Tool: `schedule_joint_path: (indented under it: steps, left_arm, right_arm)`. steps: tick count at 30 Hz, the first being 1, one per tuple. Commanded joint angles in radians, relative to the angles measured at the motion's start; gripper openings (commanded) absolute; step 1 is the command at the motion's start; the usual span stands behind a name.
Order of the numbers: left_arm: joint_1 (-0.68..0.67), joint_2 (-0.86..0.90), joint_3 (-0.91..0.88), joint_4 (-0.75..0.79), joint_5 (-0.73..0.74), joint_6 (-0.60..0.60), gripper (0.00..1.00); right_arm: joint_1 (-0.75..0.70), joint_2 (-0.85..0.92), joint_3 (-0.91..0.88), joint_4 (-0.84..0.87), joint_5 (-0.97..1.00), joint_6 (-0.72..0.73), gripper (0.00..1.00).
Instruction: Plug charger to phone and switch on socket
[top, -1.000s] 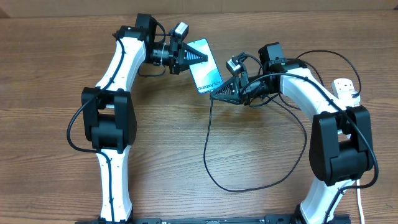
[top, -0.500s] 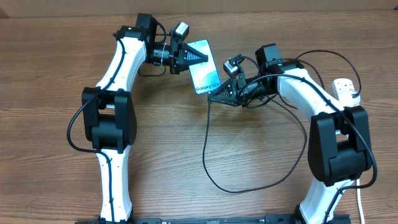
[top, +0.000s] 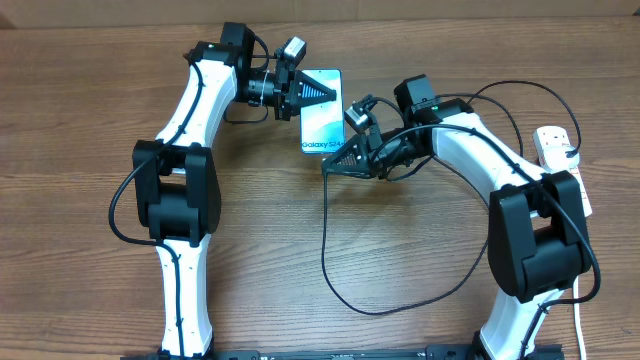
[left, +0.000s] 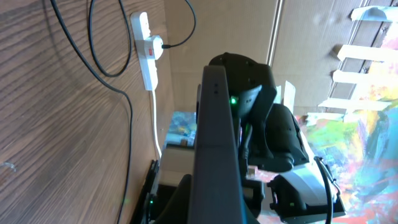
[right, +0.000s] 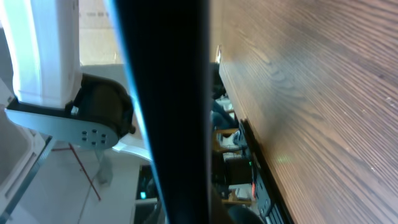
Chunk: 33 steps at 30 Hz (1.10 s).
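Note:
The phone has a light blue screen with "Galaxy S24" text at its near end. My left gripper is shut on its far end and holds it off the table. The left wrist view shows the phone edge-on as a dark bar. My right gripper is at the phone's near end, shut on the tip of the charger. The charger's thin black cable hangs down and loops across the table. The socket is a white power strip at the far right, also in the left wrist view. A dark blurred bar fills the right wrist view.
The black cable loops from below the phone, toward the front edge, and back to the right. The strip's white cord runs down the right side. A brown cardboard wall borders the back of the wooden table.
The phone's near end has swung left, so the phone now lies straighter. My right gripper has moved left and slightly nearer with the cable tip, staying at the phone's near end.

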Motion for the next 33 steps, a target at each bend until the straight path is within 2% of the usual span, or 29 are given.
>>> schedule_joint_path:
  steps: [1, 33]
  left_arm:
    - [-0.035, -0.004, 0.009, -0.007, 0.064, -0.015, 0.04]
    - [-0.035, -0.004, 0.009, -0.011, 0.035, -0.014, 0.04]
  right_arm:
    - [0.039, -0.027, 0.016, 0.006, 0.015, -0.001, 0.04]
    - [0.062, -0.027, 0.016, -0.016, 0.016, -0.001, 0.04]
